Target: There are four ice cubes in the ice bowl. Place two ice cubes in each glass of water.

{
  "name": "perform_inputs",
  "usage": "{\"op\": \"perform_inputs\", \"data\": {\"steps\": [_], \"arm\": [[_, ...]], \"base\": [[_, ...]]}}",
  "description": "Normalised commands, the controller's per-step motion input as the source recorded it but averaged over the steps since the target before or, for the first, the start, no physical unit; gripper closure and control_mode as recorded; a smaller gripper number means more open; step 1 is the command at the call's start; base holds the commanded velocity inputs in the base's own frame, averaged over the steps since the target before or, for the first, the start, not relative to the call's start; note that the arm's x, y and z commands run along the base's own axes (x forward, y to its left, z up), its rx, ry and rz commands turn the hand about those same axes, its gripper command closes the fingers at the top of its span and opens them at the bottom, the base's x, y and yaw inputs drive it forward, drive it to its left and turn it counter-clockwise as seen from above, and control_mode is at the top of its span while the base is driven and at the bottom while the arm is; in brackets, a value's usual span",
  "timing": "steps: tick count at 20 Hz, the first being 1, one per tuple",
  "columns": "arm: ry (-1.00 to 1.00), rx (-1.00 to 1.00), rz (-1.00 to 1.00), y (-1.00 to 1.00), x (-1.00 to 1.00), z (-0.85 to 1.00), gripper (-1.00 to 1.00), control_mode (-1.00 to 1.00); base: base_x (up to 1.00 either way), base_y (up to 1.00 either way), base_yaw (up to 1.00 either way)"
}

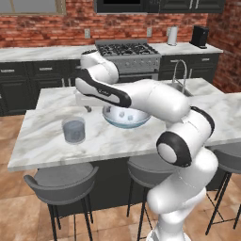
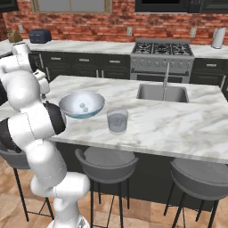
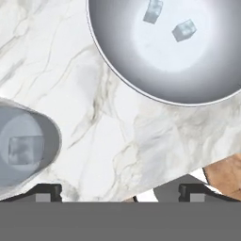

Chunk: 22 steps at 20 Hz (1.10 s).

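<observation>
My gripper is open and holds nothing, its fingertips spread wide above the marble counter between a glass and the ice bowl. The pale blue-grey ice bowl has two ice cubes in it. One glass of water stands left of the bowl, and an ice cube lies inside it. The other glass of water stands right of the bowl; I cannot tell whether it holds ice. My arm hides part of the bowl in the left base view.
The counter's front edge is close under the hand, with bar stools below it. A sink with a faucet sits in the counter to the right. A stove stands behind.
</observation>
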Motion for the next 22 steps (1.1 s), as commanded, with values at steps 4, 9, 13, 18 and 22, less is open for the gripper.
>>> {"op": "perform_inputs", "data": {"steps": [4,9,13,18,22], "arm": [[0.00,0.06,0.01,-1.00,-0.02,0.04,-1.00,-1.00],[0.00,0.08,0.06,-0.85,0.04,0.00,-1.00,-1.00],[0.00,0.05,0.08,-0.48,0.26,0.00,-1.00,-1.00],[0.00,0.02,0.08,-0.24,0.44,-0.01,-1.00,-1.00],[0.01,0.00,0.05,-0.20,0.64,-0.07,-1.00,-1.00]], "base": [[0.00,0.00,0.00],[0.00,0.00,0.00],[0.00,0.00,0.00],[0.00,0.00,0.00],[0.00,0.00,0.00]]}}
